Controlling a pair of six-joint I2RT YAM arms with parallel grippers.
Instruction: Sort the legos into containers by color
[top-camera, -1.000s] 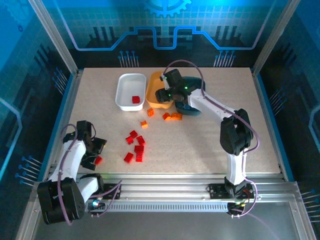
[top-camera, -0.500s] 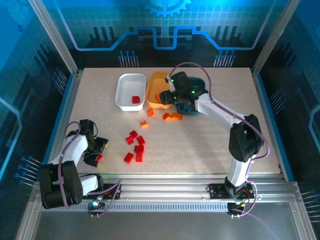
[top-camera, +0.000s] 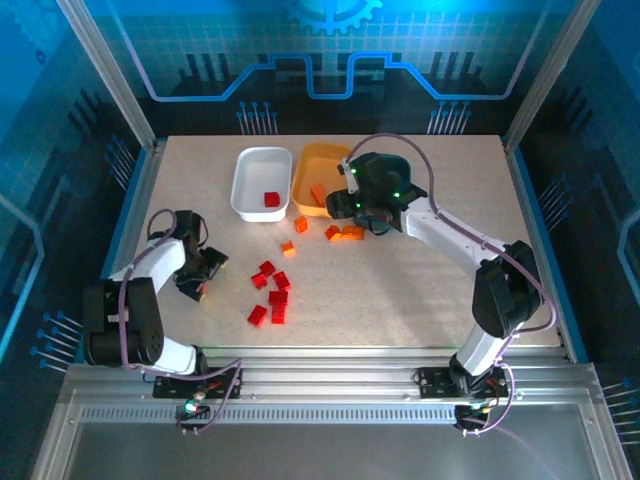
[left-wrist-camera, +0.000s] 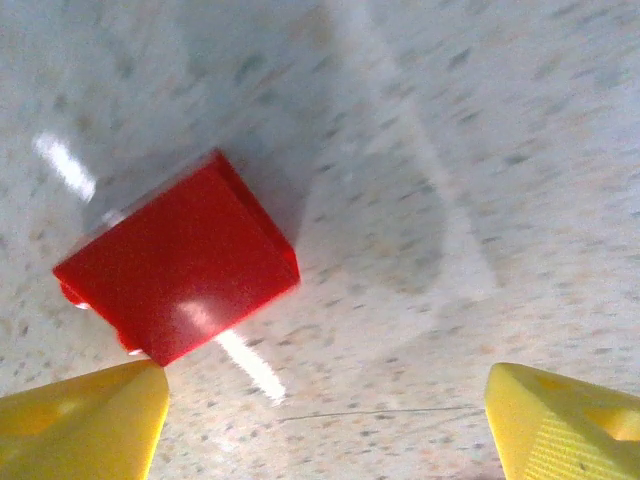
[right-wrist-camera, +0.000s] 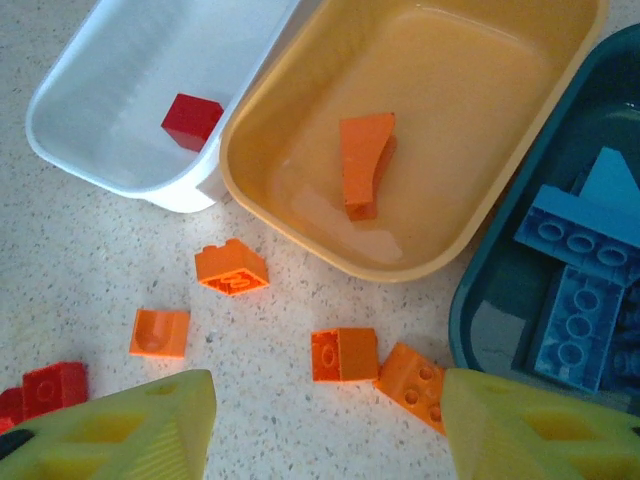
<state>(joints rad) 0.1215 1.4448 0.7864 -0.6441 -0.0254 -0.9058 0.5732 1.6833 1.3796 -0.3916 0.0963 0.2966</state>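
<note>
A: Top view: the left gripper sits low at the bench's 8 o'clock. The right gripper hangs by the tubs near 12.

B: Left wrist view: jaws wide, nothing between them. The red brick lies skewed at 10 o'clock of the gap (touching the nearer fingertip? can't tell). I'd centre over it, then close.

A: Right wrist view: jaws apart, empty. Loose orange bricks lie at 6 o'clock of the orange tub. The white tub and teal tub flank it, and their rims look close enough to snag.
</note>
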